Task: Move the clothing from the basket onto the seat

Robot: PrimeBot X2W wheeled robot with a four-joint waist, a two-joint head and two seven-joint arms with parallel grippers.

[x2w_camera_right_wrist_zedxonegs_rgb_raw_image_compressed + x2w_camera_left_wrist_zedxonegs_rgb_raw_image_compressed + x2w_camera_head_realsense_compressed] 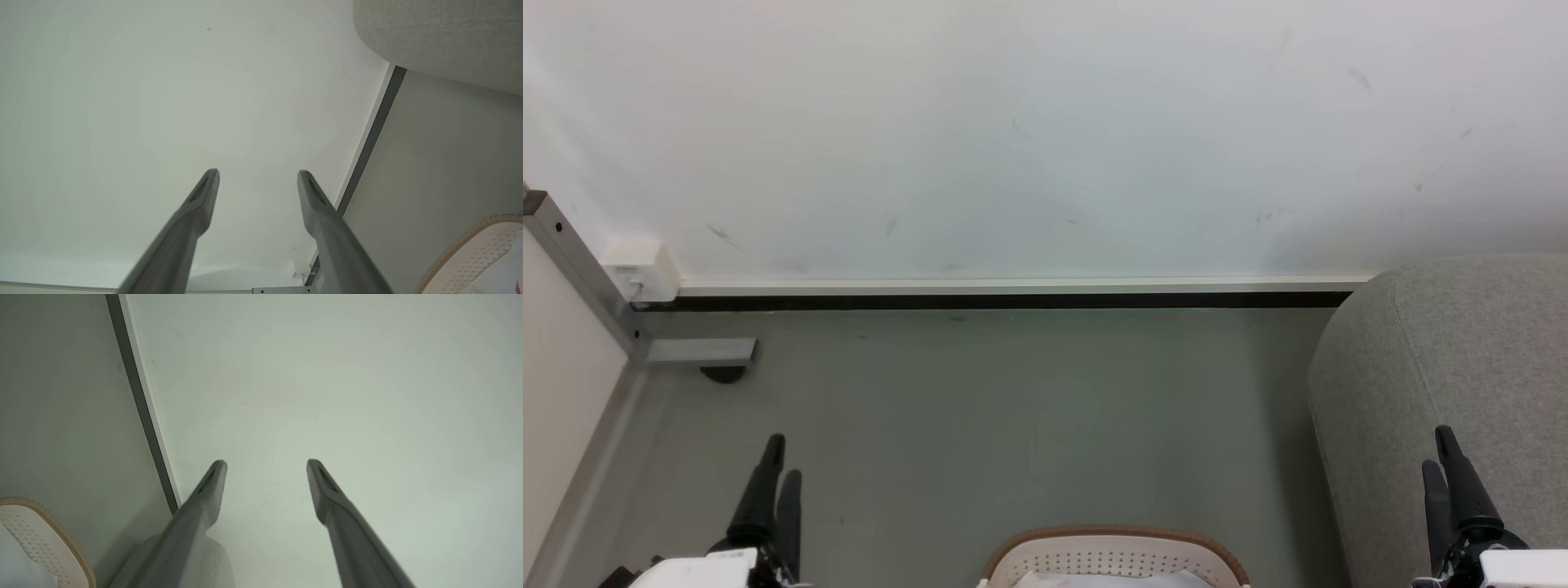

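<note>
Head view: the basket (1115,535) sits on the floor (1013,408), white cloth (1111,581) inside, with the seat (1445,351) to its right.

Left wrist view: the left claw (266,463) is spread and empty, pointing at the wall (367,375).

Right wrist view: the right claw (258,173) is likewise spread and empty; a sliver of red clothing (519,284) lies in the basket.

Beyond the basket (1111,559), an open stretch of grey floor (1013,408) is left unobstructed as far as the wall (1045,122), where passage is closed off. To the right of the basket, the way is blocked by the rounded flank of the seat (1462,367). Far to the left of the basket, the corner is occupied by a metal frame (574,255) and its foot (703,352).
</note>
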